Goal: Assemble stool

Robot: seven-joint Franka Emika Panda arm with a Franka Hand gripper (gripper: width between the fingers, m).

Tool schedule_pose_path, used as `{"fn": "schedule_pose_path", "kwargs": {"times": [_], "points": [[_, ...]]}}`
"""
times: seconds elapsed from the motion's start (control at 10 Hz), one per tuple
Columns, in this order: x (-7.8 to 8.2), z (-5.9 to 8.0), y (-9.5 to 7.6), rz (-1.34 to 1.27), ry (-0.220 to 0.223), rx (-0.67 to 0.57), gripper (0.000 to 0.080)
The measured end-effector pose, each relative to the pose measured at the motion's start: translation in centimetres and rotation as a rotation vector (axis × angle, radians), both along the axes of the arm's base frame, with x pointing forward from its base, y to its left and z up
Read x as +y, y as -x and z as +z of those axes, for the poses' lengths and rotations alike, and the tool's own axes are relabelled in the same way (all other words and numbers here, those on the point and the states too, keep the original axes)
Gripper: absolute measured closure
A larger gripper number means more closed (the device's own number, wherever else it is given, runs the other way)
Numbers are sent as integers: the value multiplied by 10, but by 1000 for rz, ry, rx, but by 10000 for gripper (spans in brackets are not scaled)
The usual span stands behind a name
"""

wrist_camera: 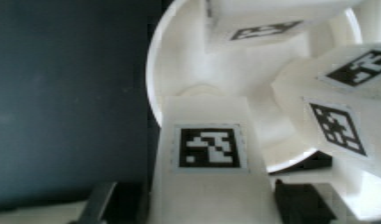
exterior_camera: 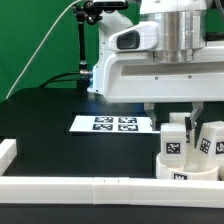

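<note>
The stool's round white seat point(exterior_camera: 192, 168) lies at the exterior view's lower right, with a tag on its rim. Short white legs point(exterior_camera: 207, 140) with tags stand on top of it. My gripper point(exterior_camera: 175, 121) has come straight down over the leg nearest the exterior view's left point(exterior_camera: 172, 142). In the wrist view that leg point(wrist_camera: 210, 148) runs between my two dark fingers point(wrist_camera: 109, 200), and the gripper point(wrist_camera: 208, 203) is shut on it. The seat's curved rim point(wrist_camera: 169, 60) arcs behind it. Two other tagged legs point(wrist_camera: 356, 66) stand close beside it.
The marker board point(exterior_camera: 113, 124) lies flat on the black table, toward the exterior view's left of the seat. A low white wall point(exterior_camera: 90, 186) runs along the front edge, with a short piece point(exterior_camera: 8, 150) at the left. The robot's white body point(exterior_camera: 150, 70) stands behind.
</note>
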State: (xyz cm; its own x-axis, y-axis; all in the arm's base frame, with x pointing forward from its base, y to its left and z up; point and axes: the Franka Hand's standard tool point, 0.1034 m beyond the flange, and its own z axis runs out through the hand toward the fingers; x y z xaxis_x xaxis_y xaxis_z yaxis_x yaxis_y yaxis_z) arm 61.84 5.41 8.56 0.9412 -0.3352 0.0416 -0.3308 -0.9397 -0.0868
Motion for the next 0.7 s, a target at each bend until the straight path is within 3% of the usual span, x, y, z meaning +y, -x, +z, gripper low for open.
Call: {"fn": "schedule_pose_path", "kwargs": {"times": [0.2, 0.7], "points": [[18, -1, 0, -206, -15, -1, 464], [23, -1, -1, -478, -57, 14, 464]]}}
